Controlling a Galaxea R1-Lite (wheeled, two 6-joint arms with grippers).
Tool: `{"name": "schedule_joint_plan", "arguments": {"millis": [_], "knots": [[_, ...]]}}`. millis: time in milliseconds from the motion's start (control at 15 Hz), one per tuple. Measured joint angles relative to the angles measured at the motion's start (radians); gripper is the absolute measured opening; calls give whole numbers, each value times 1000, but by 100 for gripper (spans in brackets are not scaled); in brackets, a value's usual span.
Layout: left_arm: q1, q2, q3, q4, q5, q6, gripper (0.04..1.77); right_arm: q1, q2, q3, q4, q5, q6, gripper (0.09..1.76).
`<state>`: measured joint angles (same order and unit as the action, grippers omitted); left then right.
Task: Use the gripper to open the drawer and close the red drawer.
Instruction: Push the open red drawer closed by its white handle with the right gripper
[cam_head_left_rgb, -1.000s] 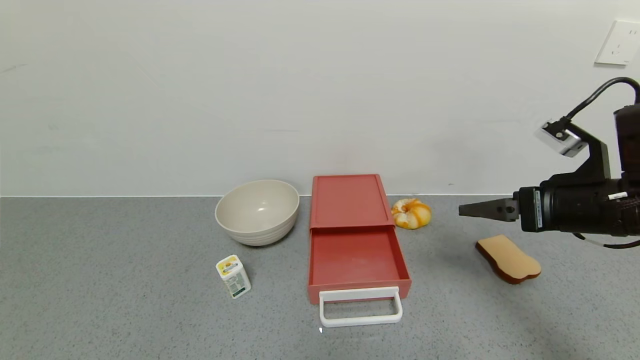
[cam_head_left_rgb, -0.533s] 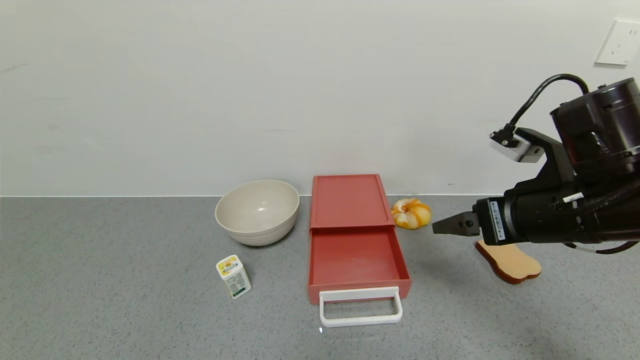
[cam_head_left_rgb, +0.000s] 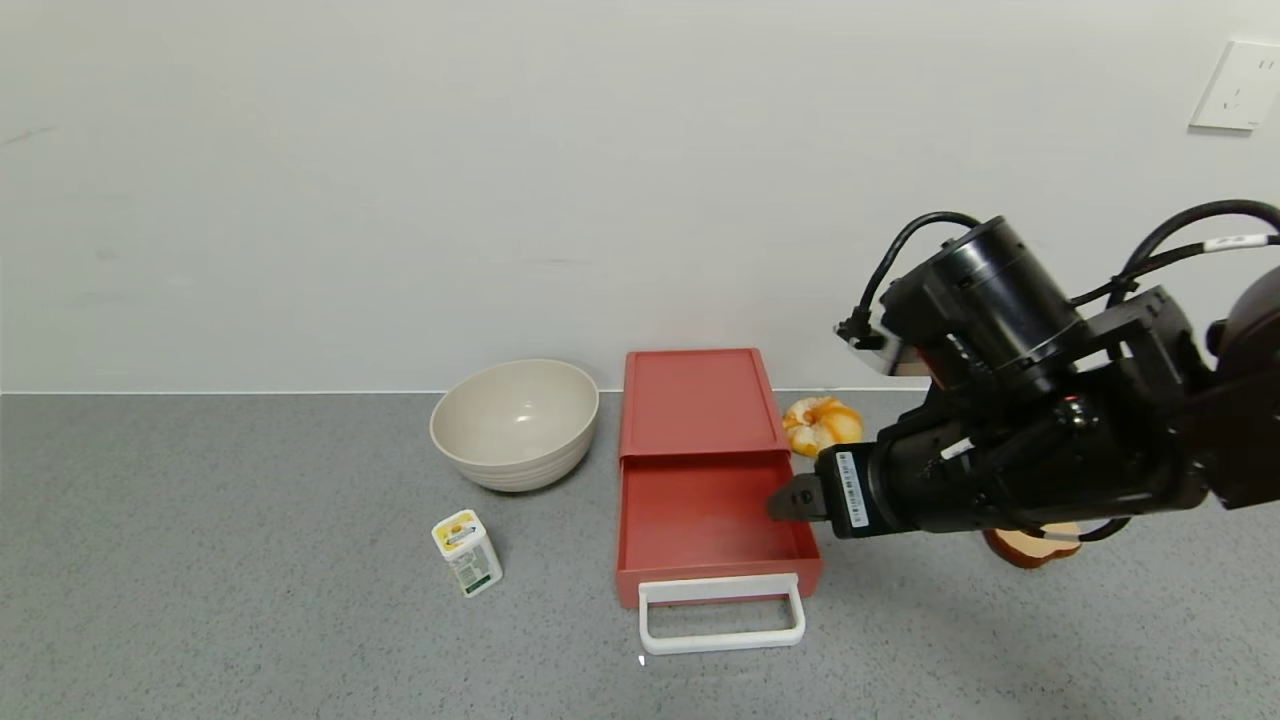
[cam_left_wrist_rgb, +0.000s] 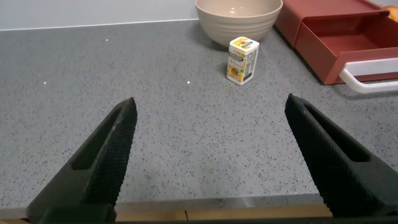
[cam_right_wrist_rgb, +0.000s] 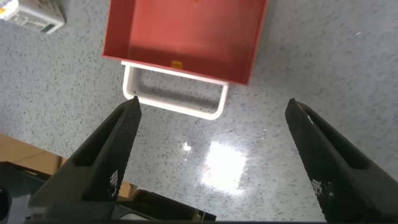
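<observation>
The salmon-red drawer box (cam_head_left_rgb: 698, 400) stands mid-counter with its tray (cam_head_left_rgb: 710, 515) pulled out and empty. The white loop handle (cam_head_left_rgb: 720, 612) faces the front. My right gripper (cam_head_left_rgb: 778, 500) hovers over the tray's right wall, pointing left. In the right wrist view it (cam_right_wrist_rgb: 211, 155) is open and empty, with the tray (cam_right_wrist_rgb: 186, 37) and the handle (cam_right_wrist_rgb: 175, 99) ahead of the fingers. My left gripper (cam_left_wrist_rgb: 211, 155) is open and empty, well above the counter near the front edge, far to the left of the drawer (cam_left_wrist_rgb: 336, 37). It is out of the head view.
A beige bowl (cam_head_left_rgb: 515, 422) sits left of the box, with a small carton (cam_head_left_rgb: 467, 552) in front of it. An orange bun-like toy (cam_head_left_rgb: 815, 425) lies right of the box. A bread-slice toy (cam_head_left_rgb: 1030, 545) is mostly hidden under my right arm.
My right arm has swung left and down from the right side of the counter to the open tray's right wall. The drawer has not moved.
</observation>
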<state>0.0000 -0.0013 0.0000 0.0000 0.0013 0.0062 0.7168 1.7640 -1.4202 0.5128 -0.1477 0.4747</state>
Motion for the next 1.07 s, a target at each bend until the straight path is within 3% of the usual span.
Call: {"name": "schedule_joint_plan", "arguments": {"millis": [400, 1067], "knots": [[0, 0, 0, 0, 0, -2, 172, 78, 145, -73, 79, -40, 134, 171], [0, 0, 0, 1, 0, -1, 172, 155, 341, -221, 193, -42, 229, 171]]}}
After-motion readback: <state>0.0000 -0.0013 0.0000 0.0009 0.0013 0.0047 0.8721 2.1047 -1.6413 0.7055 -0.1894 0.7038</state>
